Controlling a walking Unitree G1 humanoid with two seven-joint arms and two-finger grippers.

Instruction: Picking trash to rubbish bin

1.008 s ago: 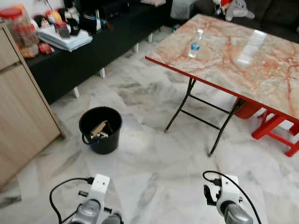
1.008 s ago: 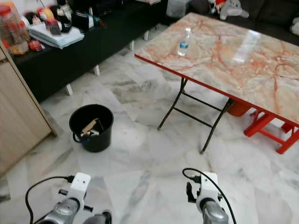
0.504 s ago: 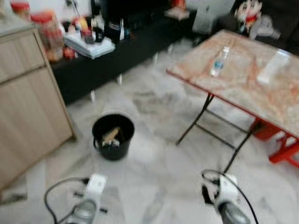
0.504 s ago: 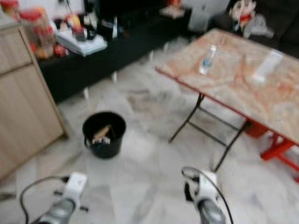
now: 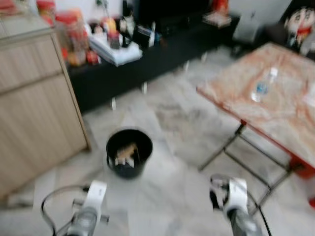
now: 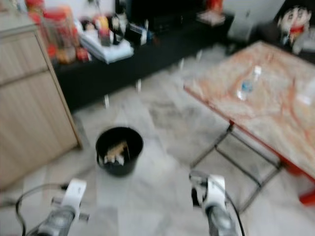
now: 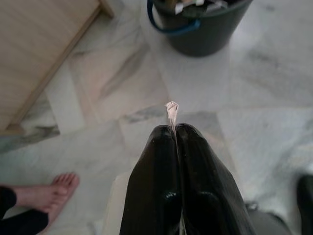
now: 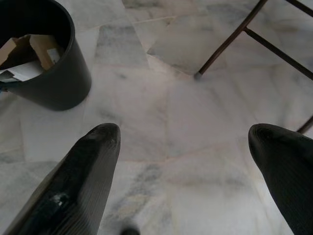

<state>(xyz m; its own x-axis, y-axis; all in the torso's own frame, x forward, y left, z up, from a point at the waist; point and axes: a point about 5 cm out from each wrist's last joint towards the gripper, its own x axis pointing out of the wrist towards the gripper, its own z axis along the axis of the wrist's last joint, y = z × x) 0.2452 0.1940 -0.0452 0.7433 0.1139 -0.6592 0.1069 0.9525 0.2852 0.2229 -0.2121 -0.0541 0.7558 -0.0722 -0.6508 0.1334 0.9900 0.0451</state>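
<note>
Looked like a lived-in home's living room: grey-veined white marble floor tiles (image 5: 177,118), a folding tabletop of pink marble pattern with red edge (image 5: 275,108), a light wooden cabinet (image 5: 34,108), a long black low shelf (image 5: 162,44) cluttered with jars and papers, and a person's bare foot (image 7: 51,191) on the floor.

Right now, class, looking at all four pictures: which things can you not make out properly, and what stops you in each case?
- Bucket contents: blurred in the eye views; the rim is cut off by the left wrist view's edge.
- Paper scrap pinched in the left gripper: mostly hidden between the shut fingers, so its shape is unknown.
- Bottle label on the table: too blurred and small to read.
- Person's foot: the rest is cut off by the left wrist view's edge.
</note>
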